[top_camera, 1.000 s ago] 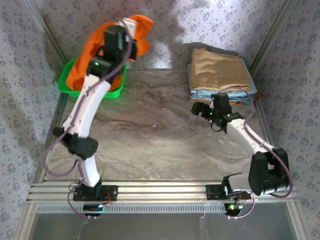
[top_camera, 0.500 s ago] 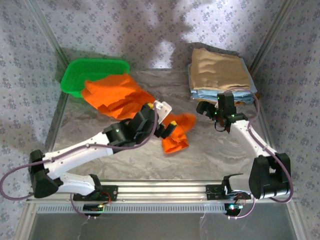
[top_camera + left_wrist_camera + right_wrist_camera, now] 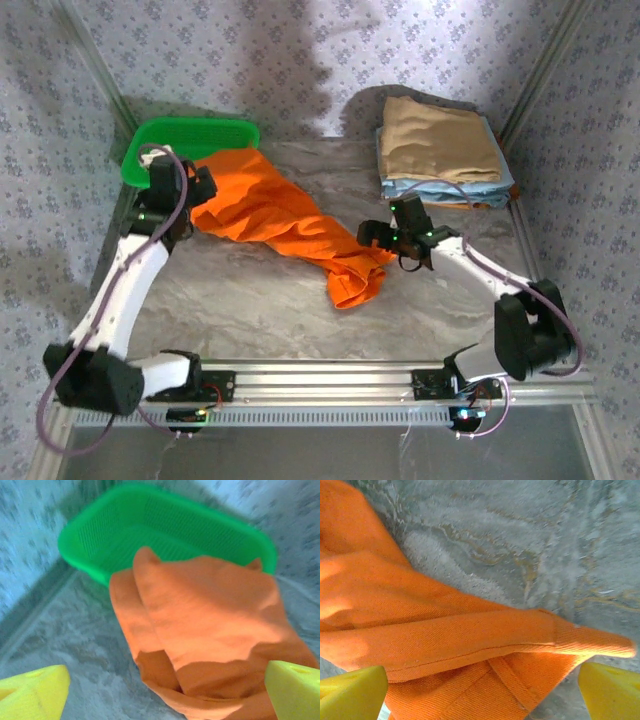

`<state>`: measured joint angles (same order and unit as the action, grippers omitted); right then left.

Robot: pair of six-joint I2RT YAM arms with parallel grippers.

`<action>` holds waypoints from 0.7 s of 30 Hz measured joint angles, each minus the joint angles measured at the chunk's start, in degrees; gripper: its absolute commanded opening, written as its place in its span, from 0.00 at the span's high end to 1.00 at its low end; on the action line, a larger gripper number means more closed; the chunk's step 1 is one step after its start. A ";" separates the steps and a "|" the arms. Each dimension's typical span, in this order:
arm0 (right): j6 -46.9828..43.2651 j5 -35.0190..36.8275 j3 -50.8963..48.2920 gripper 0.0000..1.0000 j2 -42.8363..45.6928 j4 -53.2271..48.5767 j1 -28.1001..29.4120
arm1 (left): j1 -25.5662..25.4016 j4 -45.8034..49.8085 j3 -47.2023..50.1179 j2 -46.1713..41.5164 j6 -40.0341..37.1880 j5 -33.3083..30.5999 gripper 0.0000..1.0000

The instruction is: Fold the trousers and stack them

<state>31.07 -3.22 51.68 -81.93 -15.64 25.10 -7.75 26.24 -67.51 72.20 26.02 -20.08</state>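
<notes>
Lying diagonal: trousers (image 3: pixel 280 215), far-left to near-right | left hand (image 3: pixel 203 186) released; right hand (image 3: pixel 368 234) released

marbled table (image 3: pixel 260 300), floral patterned walls (image 3: pixel 250 60)

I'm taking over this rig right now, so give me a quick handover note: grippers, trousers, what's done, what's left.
Left gripper: open, at the end of the trousers near the green basket, holding nothing.
Right gripper: open over their other end.
The trousers lie loosely on the table, unfolded.
Done: they are out of the basket.
Left: fold them, then likely stack them on the pile of folded garments at far right.
</notes>
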 measured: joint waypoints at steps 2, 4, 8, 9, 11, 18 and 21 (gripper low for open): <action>-0.02 0.04 1.60 0.00 -2.25 -0.02 1.79 | 4.26 -2.58 1.09 5.07 2.49 4.66 0.00; -0.20 0.02 3.23 0.00 -4.17 0.07 3.26 | 7.58 -5.05 1.97 9.49 4.92 8.79 0.00; -0.22 -0.11 5.35 0.00 -7.54 0.59 5.40 | 11.82 -10.95 2.05 18.16 8.41 15.65 0.00; -0.22 -0.22 5.60 0.00 -8.24 0.70 5.66 | 12.26 -12.31 1.92 20.15 8.70 17.00 0.00; -0.22 -0.33 5.90 0.00 -9.77 0.81 6.03 | 12.66 -14.19 1.01 24.57 9.07 19.47 0.00; -0.74 -0.44 6.73 0.00 -12.72 0.81 6.05 | 12.63 -21.33 0.61 29.81 8.72 22.45 0.16; -1.11 -0.39 7.13 0.00 -12.74 0.76 6.05 | 12.61 -23.47 0.63 30.23 7.91 24.02 0.33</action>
<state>29.95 -3.62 58.81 -94.67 -14.87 31.16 4.86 2.76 -66.87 102.43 33.93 3.95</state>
